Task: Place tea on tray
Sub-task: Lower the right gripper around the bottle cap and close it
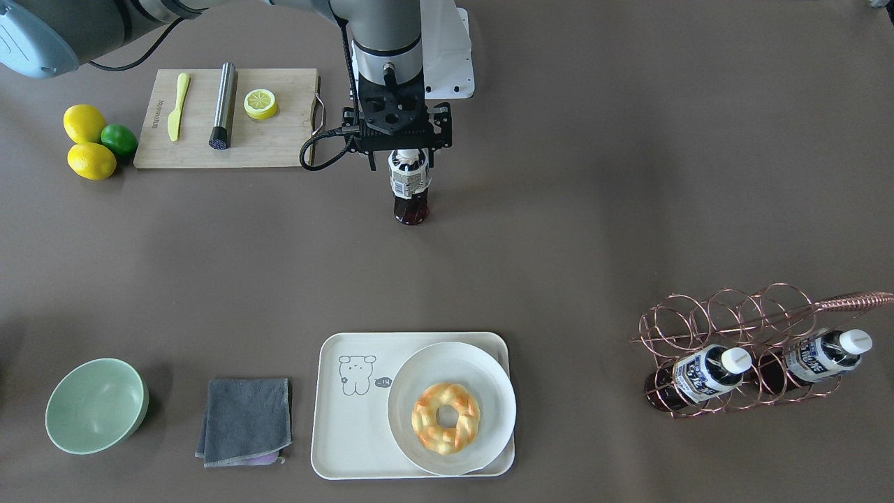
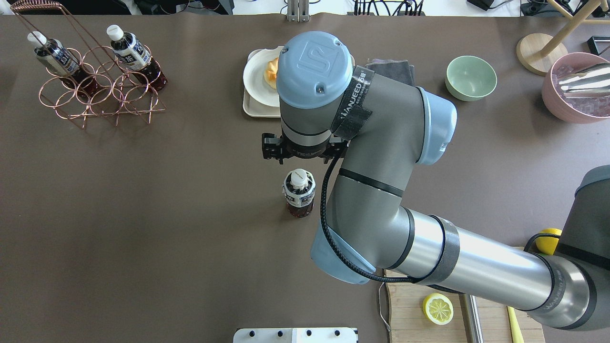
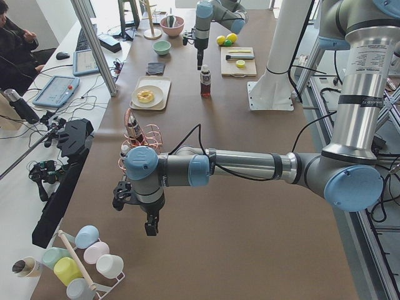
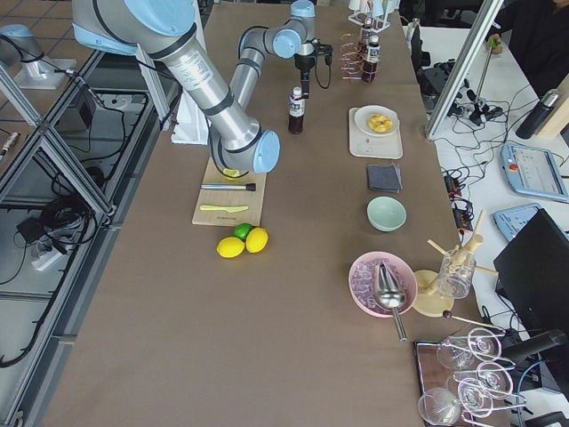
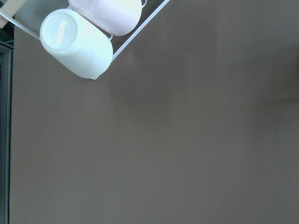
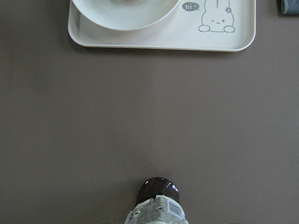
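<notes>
Overhead, right arm [image 2: 381, 143] covers tray [image 2: 257, 112] partly, tea [image 2: 299, 193] upright near right gripper [image 4: 305, 87], jaws indiscernible

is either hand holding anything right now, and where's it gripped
Nothing looks held. The right hand hovers above the tea, which stands on the table with its cap bare in the overhead view. The left hand shows nothing in it.
</notes>
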Available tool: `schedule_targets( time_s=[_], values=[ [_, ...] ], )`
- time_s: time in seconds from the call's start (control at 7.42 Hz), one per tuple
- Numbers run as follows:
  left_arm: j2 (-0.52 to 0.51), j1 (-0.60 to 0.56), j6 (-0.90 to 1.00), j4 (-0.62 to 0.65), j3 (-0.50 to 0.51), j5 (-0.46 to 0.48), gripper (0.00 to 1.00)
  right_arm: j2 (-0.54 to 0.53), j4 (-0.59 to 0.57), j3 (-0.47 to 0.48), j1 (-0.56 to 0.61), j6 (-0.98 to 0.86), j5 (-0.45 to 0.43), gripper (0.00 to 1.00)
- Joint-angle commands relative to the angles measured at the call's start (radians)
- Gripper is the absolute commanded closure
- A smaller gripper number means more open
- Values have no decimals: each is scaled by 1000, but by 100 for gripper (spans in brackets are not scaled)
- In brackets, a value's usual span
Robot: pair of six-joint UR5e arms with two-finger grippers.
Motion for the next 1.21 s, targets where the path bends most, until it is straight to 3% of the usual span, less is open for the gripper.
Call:
schedule_targets(
  time_s=[0.0,0.27,0.54,1.08],
  values=[
    [-28,1,0,-37,59,0,2,-1,2,9,-17,33,-15,12],
    [-36,1,0,-51,73,1,2,-1,0,11,-34,38,-30,14],
    [-36,-1,0,-51,73,1,2,-3,0,11,-41,38,-36,24],
    [-33,-1,0,-51,73,1,2,-18,0,34,-60,61,-44,29]
  ],
)
